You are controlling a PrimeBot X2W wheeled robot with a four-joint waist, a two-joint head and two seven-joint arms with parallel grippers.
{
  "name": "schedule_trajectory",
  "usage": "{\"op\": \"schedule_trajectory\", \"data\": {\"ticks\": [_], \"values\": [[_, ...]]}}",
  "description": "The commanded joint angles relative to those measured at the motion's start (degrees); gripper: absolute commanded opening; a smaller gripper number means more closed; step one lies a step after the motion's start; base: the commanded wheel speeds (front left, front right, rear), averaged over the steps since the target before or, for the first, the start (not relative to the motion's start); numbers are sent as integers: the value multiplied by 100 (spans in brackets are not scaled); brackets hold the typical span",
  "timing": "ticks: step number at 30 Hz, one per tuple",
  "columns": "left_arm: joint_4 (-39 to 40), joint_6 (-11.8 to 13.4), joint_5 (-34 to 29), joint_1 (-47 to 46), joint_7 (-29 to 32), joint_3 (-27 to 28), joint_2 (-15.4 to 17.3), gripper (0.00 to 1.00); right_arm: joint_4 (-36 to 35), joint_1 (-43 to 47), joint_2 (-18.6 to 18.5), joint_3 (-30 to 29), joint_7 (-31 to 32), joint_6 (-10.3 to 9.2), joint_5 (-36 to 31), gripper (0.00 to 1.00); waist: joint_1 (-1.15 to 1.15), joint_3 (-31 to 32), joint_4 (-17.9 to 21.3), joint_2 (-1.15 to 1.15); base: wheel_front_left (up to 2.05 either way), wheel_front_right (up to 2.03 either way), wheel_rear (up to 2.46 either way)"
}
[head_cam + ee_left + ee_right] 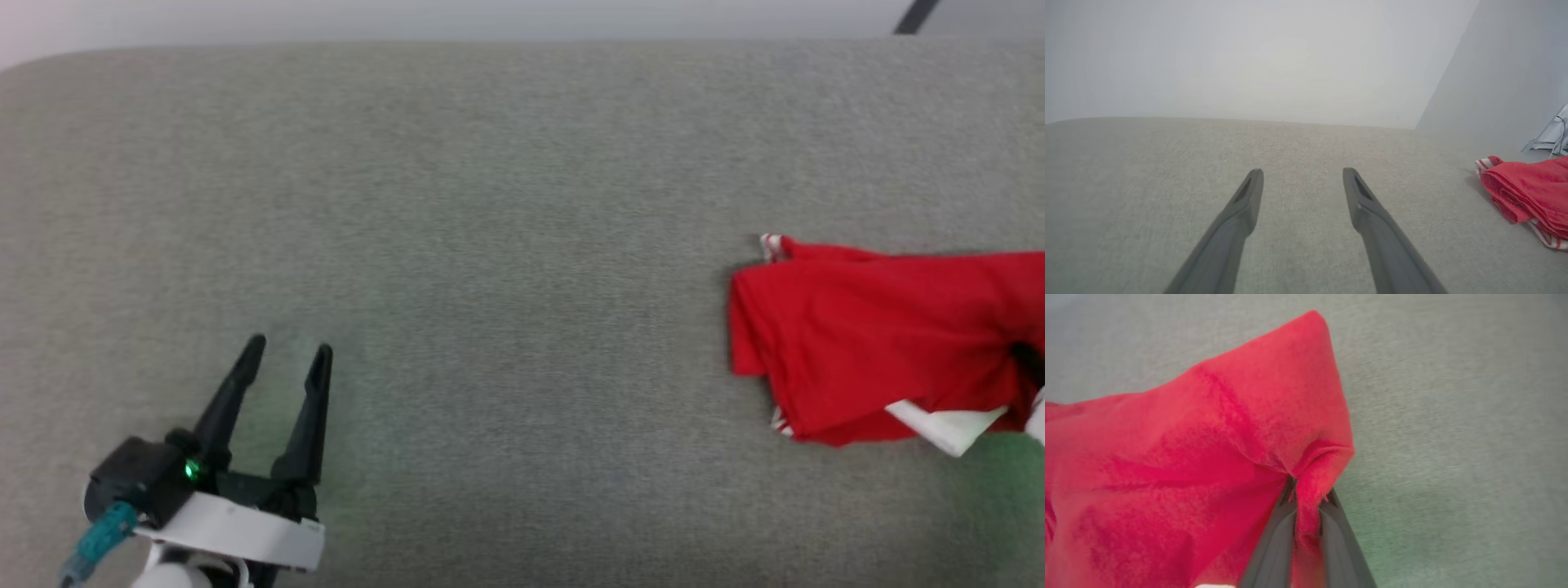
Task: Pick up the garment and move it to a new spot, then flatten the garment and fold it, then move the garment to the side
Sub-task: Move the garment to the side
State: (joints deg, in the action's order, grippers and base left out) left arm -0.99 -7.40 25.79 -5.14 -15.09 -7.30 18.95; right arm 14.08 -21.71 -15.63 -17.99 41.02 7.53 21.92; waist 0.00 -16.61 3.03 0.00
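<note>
The red shirt with white sleeves lies folded up on the soft grey surface, far over on its right side. The right gripper pinches a fold of the red cloth tight. The left gripper hangs over the near left part of the grey surface, spread wide and holding nothing. I think the moving, flattening and folding are done. Only putting aside is left. The shirt is cut off at the edge, and its letters are hidden.

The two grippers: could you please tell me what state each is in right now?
Left gripper: open, holding nothing.
Right gripper: shut on a fold of the garment.
</note>
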Motion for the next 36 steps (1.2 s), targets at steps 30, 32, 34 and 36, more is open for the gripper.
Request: {"op": "schedule_trajectory", "data": {"ticks": [30,32,34,36], "values": [[1343,-13,-355,-1582,-1,-446,1480,100,1405,-2094,-140,-1138,-2345,-8,-2463,0,0,-1659,1211,0,0,0,0],[1389,-13,-369,-1568,-1,-421,1504,100,1630,-2193,-88,-1165,-2522,-8,-2587,0,0,-1700,1220,0,0,0,0],[1437,-13,-386,-1542,-1,-392,1526,100,1832,-2279,-54,-1187,-2665,-8,-2694,0,0,-1731,1226,0,0,0,0],[1474,-13,-420,-1517,-1,-354,1550,100,2033,-2368,-44,-1235,-2829,-8,-2828,0,0,-1756,1229,0,0,0,0]]}}
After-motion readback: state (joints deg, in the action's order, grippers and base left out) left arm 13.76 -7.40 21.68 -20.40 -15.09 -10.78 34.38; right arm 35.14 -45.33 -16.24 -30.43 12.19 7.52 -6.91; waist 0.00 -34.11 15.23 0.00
